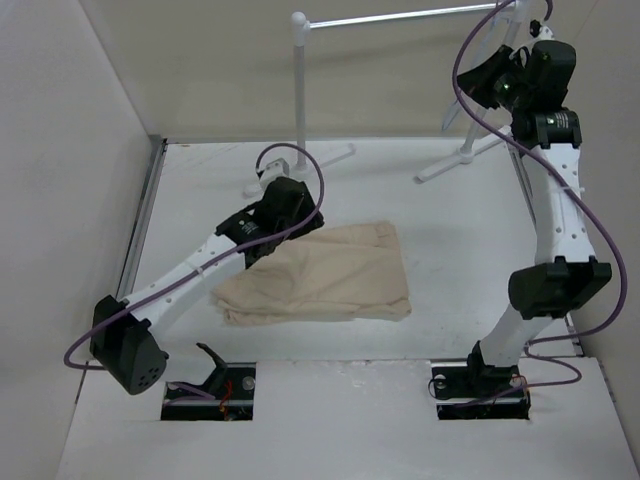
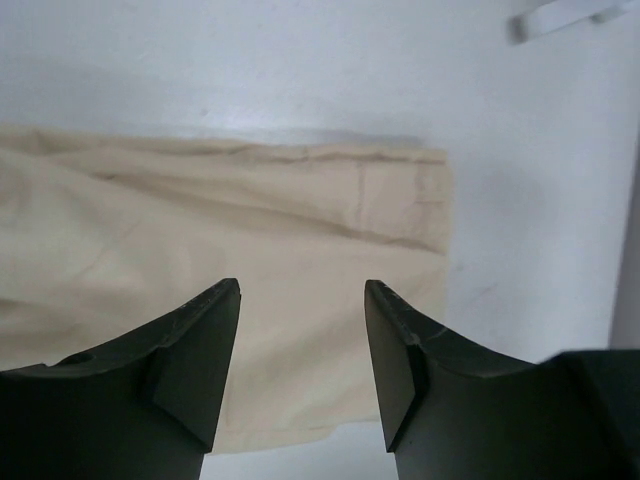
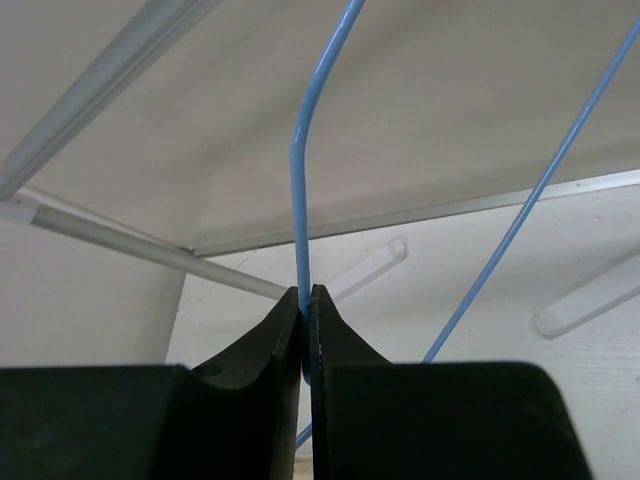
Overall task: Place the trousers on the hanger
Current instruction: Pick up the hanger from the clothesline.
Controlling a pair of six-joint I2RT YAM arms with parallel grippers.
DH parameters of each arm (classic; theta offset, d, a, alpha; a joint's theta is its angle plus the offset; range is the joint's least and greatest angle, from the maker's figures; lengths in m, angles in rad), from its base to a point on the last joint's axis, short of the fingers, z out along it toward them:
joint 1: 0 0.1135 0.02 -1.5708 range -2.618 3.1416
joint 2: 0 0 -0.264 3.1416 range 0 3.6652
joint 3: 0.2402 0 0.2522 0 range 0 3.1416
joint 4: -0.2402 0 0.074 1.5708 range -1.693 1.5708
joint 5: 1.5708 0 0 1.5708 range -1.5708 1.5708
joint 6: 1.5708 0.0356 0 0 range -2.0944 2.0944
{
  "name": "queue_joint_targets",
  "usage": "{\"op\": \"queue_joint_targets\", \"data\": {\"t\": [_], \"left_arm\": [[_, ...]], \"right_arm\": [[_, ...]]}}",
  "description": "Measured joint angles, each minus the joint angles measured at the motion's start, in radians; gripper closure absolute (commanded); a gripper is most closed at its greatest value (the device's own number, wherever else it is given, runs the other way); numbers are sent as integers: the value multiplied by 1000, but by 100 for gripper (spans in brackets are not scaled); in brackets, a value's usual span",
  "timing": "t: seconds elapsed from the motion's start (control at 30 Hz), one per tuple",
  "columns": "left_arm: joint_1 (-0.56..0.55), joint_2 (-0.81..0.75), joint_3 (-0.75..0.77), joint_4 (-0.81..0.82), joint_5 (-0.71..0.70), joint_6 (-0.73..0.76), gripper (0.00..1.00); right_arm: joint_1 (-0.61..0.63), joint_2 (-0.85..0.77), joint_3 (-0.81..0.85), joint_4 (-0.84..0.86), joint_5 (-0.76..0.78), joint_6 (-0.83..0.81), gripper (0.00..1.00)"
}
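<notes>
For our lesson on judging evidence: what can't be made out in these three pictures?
Hanger: right wrist view, its top cut off by the edge, its lower part behind the right gripper.
Trousers: top view, one corner under the left arm; left wrist view, cut off at the left edge.

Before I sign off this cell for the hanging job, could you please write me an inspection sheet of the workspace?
Surface: white table, no stains seen.
Job's things: beige trousers folded flat on the table, left of centre; blue wire hanger raised at the far right, off the table.
Clutter: nothing seen.
Grippers: left gripper open over the trousers, nothing between its fingers; right gripper shut on the hanger wire.
Cables: purple cables loop along both arms, clear of the trousers.
Surroundings: white rack at the back; plain walls on three sides.
</notes>
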Motion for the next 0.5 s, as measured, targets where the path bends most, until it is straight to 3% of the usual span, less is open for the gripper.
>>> {"op": "queue_joint_targets", "data": {"t": [0.33, 0.5], "left_arm": [[-10, 196, 494, -19, 133, 120, 57], [-71, 339, 730, -36, 199, 181, 53]], "right_arm": [[97, -369, -549, 18, 24, -18, 90], [217, -555, -831, 12, 58, -22, 90]]}}
